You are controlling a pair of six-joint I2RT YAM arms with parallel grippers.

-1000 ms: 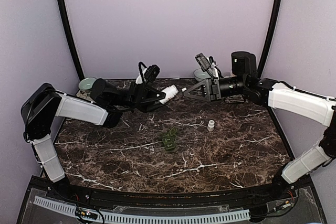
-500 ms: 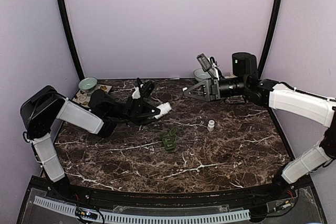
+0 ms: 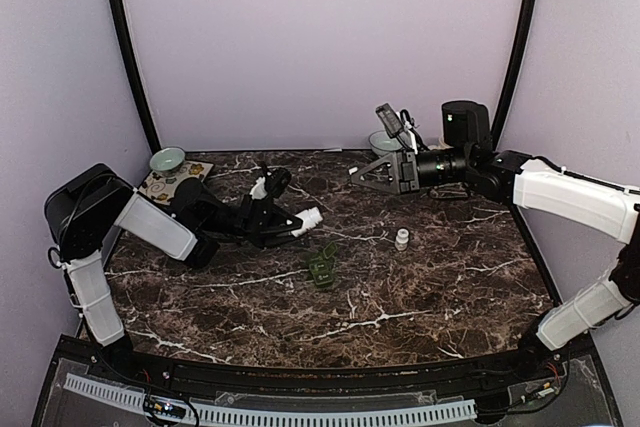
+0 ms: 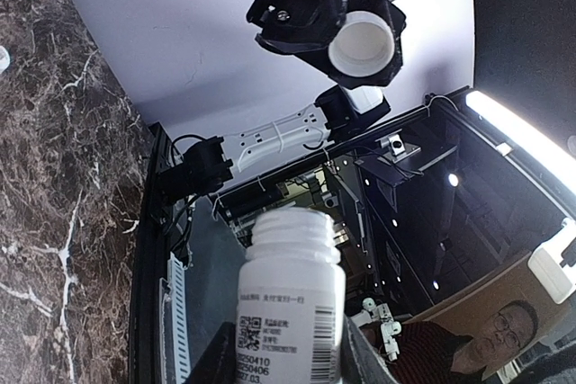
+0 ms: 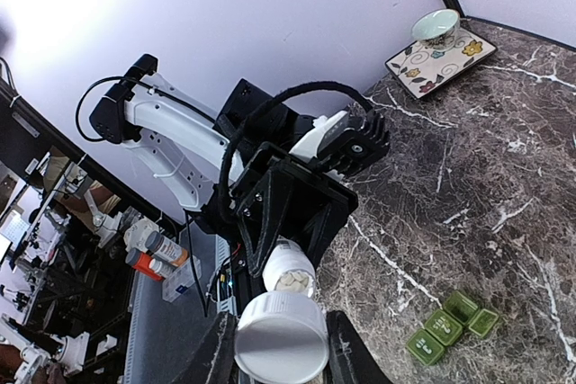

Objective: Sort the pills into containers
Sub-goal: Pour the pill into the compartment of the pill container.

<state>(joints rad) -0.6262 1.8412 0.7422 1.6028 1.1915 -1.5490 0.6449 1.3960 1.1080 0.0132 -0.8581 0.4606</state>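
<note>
My left gripper (image 3: 292, 220) is shut on an open white pill bottle (image 3: 307, 217), held tilted well above the table, mouth toward the right. In the left wrist view the bottle (image 4: 290, 299) sits between the fingers. My right gripper (image 3: 358, 175) is shut on the bottle's white cap (image 5: 281, 337), held above the table at the back. The right wrist view shows white pills inside the bottle's mouth (image 5: 290, 269). The dark green box of three compartments (image 3: 322, 266) lies on the table just right of and nearer than the bottle; it also shows in the right wrist view (image 5: 450, 321).
A second small white bottle (image 3: 401, 239) stands right of the green box. A teal bowl (image 3: 167, 159) rests on a patterned plate (image 3: 190, 171) at the back left. Another bowl (image 3: 380, 139) sits behind the right gripper. Dark marble table (image 3: 420, 297).
My left arm has come down and nearer with the open bottle, from level with the right gripper to below it, still well above the table, near the green box in the top view. The right gripper has barely moved.
</note>
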